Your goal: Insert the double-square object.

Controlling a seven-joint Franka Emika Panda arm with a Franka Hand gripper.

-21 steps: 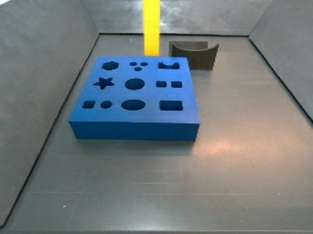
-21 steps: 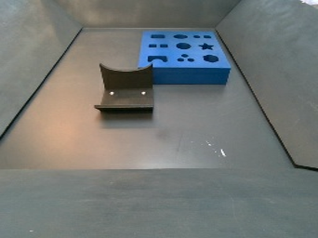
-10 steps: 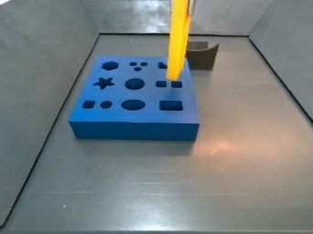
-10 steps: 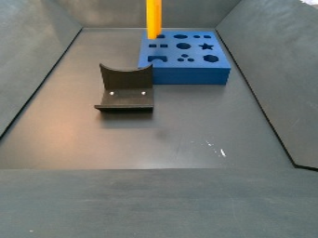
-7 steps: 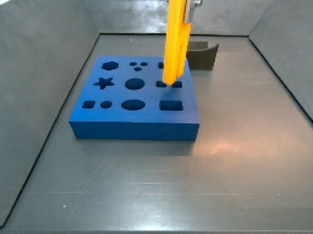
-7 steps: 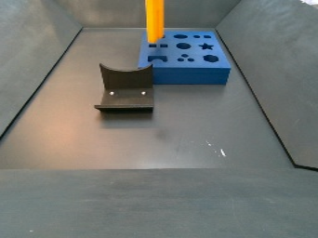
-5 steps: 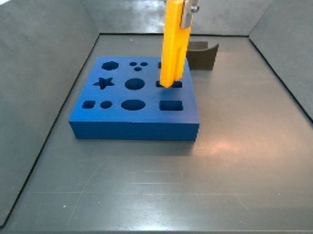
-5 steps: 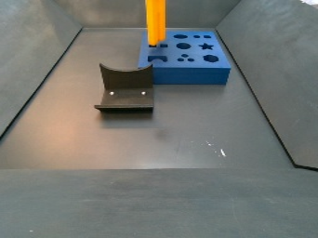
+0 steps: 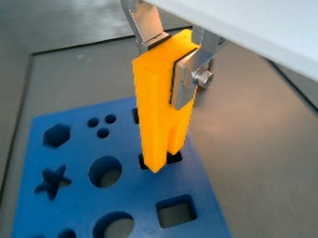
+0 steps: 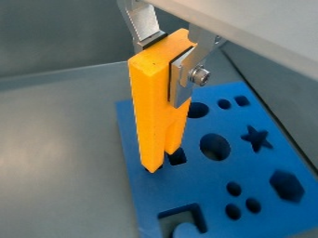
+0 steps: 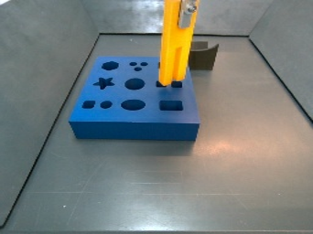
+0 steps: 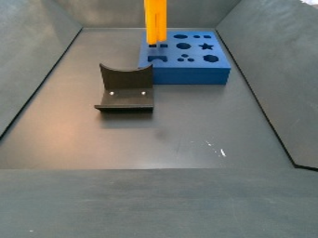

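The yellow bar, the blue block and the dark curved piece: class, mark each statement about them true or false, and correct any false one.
1. The gripper holds the yellow bar near its top. True.
2. The bar lies flat on the blue block. False: it stands upright, its lower end at a hole in the block's top.
3. The dark curved piece sits on the floor, apart from the block. True.
4. The block has a star-shaped hole. True.
5. The block's holes are all round. False: square ones and other shapes show too.
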